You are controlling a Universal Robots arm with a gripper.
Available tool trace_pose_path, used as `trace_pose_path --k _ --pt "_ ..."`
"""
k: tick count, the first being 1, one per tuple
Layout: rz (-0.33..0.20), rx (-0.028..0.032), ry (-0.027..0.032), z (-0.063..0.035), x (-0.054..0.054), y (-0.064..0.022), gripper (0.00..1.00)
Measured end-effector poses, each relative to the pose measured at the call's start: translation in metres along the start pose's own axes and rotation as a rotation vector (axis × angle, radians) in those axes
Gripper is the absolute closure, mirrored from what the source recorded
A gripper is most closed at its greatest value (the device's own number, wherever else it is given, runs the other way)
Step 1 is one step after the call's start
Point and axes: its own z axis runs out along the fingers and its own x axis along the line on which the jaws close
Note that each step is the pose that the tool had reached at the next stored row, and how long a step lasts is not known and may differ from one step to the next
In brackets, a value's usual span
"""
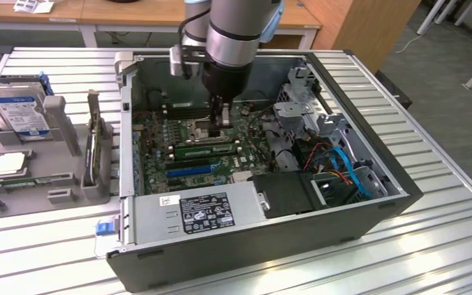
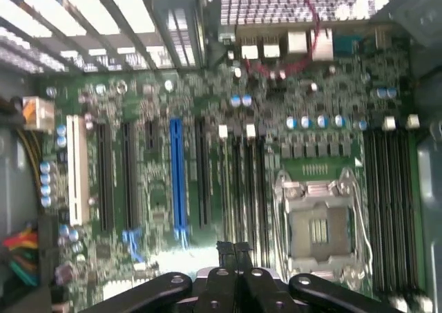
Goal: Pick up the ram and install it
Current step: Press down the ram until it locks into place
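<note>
A Universal Robots arm reaches down into an open desktop computer case [image 1: 367,215] that lies on its side on a slatted metal table [image 1: 432,258]. Its gripper [image 1: 218,131] hangs just above the green motherboard [image 1: 188,132], beside the processor socket [image 1: 201,128], with its black fingers pressed together and nothing visibly between them (the wrist view shows the two fingertips meeting at a narrow seam). A ram [image 1: 206,149] stick lies flat-edged in the memory slots just in front of the gripper, on the side toward the blue expansion slot [image 1: 188,169]; whether the fingertips touch it cannot be told from the exterior view.

In the wrist view the gripper [image 2: 235,251] points at the row of long black memory slots [image 2: 243,188] between the blue expansion slot [image 2: 177,178] and the silver-framed processor socket [image 2: 319,223]. The case's perforated rear panel and slot covers sit beyond the board's edge.

At the exterior view's left, right beside the case, a grey parts holder [image 1: 31,178] stands on the table, carrying a hard drive [image 1: 19,110] upright, a square silver processor chip [image 1: 10,163] and an expansion card [image 1: 95,144] set on edge. The power supply [image 1: 195,212] fills the near corner of the case, with blue cables [image 1: 346,166] curling at the exterior view's right.
</note>
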Motion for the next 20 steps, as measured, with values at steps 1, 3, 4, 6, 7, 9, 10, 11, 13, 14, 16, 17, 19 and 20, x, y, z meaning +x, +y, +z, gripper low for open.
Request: trace_pose_path --k 1,3,4,6,7,9,10,11,13,14,16,17,19,20 --pt "0.0 -0.0001 -0.001 -0.0002 0.0 -0.0039 0.89" --pt "-0.001 0.0004 -0.0012 -0.0006 0.0 -0.0107 0.89" --pt "-0.001 0.0017 -0.0012 -0.0008 0.0 -0.0133 0.89" --pt "-0.002 0.0193 -0.0025 -0.0008 -0.001 -0.0147 0.89" --pt "-0.003 0.0373 -0.0024 -0.0008 -0.001 -0.0147 0.89" --pt "-0.004 0.0646 -0.0027 -0.0007 -0.001 -0.015 0.89" --pt "-0.004 0.0648 -0.0028 -0.0006 -0.001 -0.0157 0.89" --pt "-0.004 0.0649 -0.0027 0.0 -0.001 -0.0172 0.89" --pt "-0.004 0.0648 -0.0025 0.0006 -0.001 -0.0221 0.89" --pt "-0.004 0.0647 -0.0024 0.0009 -0.001 -0.0247 0.89" --pt "-0.004 0.0648 -0.0025 0.0012 -0.001 -0.0308 0.89" --pt "-0.004 0.0647 -0.0024 0.0012 -0.001 -0.0343 0.89" --pt "-0.004 0.061 -0.0022 0.0014 -0.001 -0.0409 0.89" --pt "-0.004 0.055 -0.0018 0.0014 -0.001 -0.0433 0.89"
